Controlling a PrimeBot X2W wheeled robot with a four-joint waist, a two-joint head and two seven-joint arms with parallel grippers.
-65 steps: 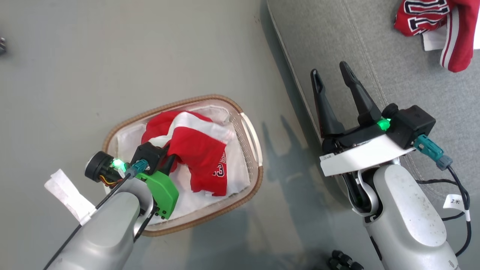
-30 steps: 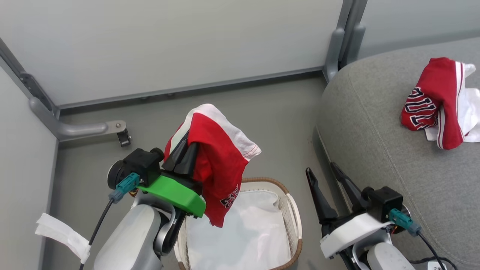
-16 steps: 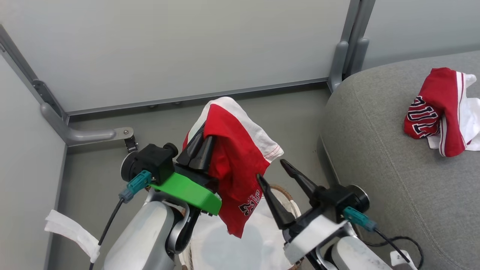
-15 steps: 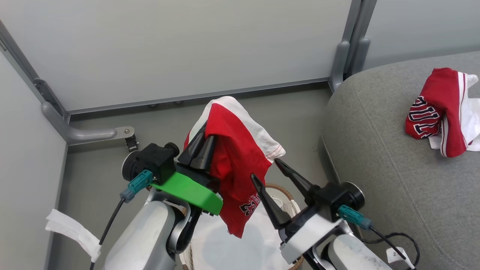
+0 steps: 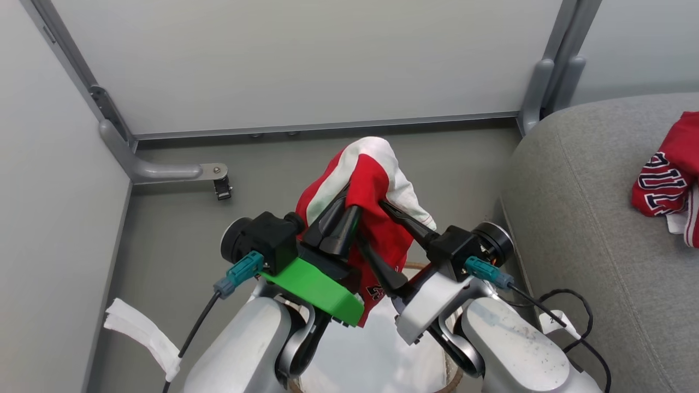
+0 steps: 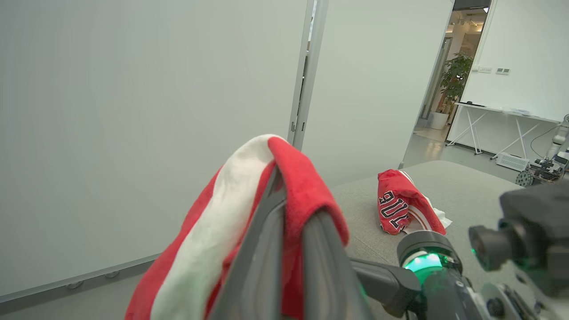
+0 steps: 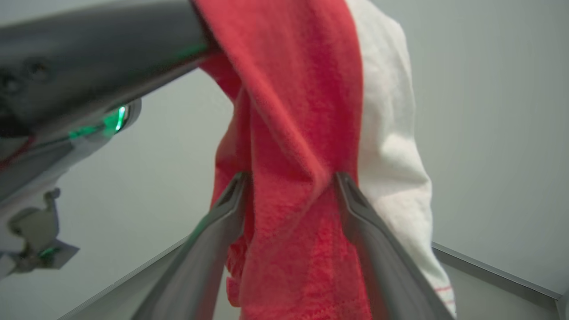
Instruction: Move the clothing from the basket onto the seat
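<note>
While you scan the head view, note that your L claw (image 5: 349,201) is clamped shut on the held garment (image 5: 377,174). Its two dark fingers are pressed together, w/ a fold of red cloth draped over the tips. The L wrist view says the same: fingers (image 6: 262,249) side by side, and red & white fabric hung over them toward 12 o'clock.

Your R claw (image 5: 370,221) comes in from approx 4 o'clock of that garment w/ its fingers spread wide. In the R wrist view the R claw (image 7: 291,175) straddles the hanging cloth, one finger (image 7: 222,213) on each side and red fabric filling the gap between. The cloth touches both inner faces, but you can't tell if it's pinched. Read it as apart, not gripping.

The held garment is up in the air, above the basket (image 5: 413,266) and clear of it. It's bunched into a peak, w/ a broad white band running over the top and down the 3 o'clock side. The red body hangs below, and dark lettering is partly hidden near the R claw's base. The basket sits at 6 o'clock under both forearms, w/ a bit of brown rim and the white liner (image 5: 377,349) showing.

The seat (image 5: 573,218) fills the 3 to 5 o'clock side. The second garment (image 5: 663,180) lies crumpled on it at the 3 o'clock edge, red w/ dark white-edged letters. It's well apart from both claws.
</note>
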